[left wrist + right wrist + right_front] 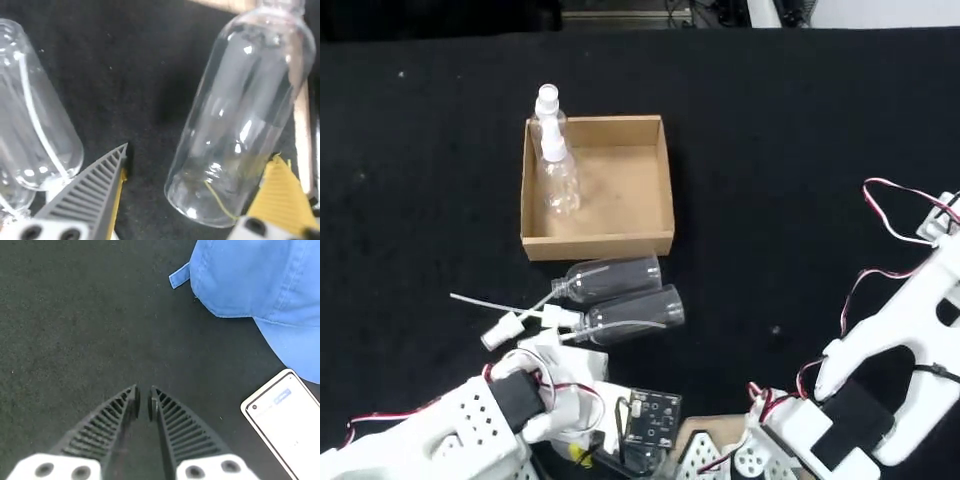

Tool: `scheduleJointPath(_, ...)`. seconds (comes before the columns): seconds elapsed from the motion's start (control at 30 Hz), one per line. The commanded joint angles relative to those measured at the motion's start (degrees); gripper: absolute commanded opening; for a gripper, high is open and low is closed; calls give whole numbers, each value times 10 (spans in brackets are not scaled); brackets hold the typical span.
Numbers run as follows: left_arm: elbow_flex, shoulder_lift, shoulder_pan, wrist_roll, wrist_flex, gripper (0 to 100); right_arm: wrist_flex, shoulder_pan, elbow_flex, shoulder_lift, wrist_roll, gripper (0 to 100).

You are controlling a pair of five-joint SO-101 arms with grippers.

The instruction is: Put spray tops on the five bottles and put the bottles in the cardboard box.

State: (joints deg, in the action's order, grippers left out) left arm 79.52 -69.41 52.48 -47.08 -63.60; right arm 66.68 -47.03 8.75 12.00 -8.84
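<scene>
On the black table [800, 150] the box [598, 243] is our landmark. We count five bottles. One capped bottle [560, 180] stands inside by the box's left wall, and a second [548, 108] has its white top poking past the far-left corner. Two more [615, 277] [635, 312] lie on their sides just in front of the box, on the arms' side; we cannot tell whether their tops are seated. The left gripper [200, 155] stands with its jaws apart around the base of a clear bottle [250, 100], not visibly clamped on it (it is neither of those two, but the fifth). The right gripper [143, 402] has its jaws together on nothing, well away from the box. A loose spray top [503, 330] with a long thin tube lies in front of the box, to its left. We judge the bottles empty, light, smooth and thin-walled, so they may roll, slip or dent. Take them across the mid-body with a gentle squeeze, and take the top by its head, since the tube would bend.
</scene>
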Motion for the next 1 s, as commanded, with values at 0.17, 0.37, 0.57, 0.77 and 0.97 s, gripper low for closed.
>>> scheduleJointPath(0.17, -72, -6, 8, -2, -61, 320, 0, 23, -21, 3, 0, 15)
scheduleJointPath(0.37, -73, -6, 68, 45, -61, 278, 0, 24, -22, 2, 1, 15)
scheduleJointPath(0.57, -75, -6, 54, 46, -67, 303, 3, 24, -22, 2, -1, 15)
scheduleJointPath(0.77, -68, -6, 35, 46, -31, 307, 3, 24, -22, 2, 1, 15)
scheduleJointPath(0.97, -46, 1, 35, 43, 46, 308, 4, 24, -21, 2, 1, 15)
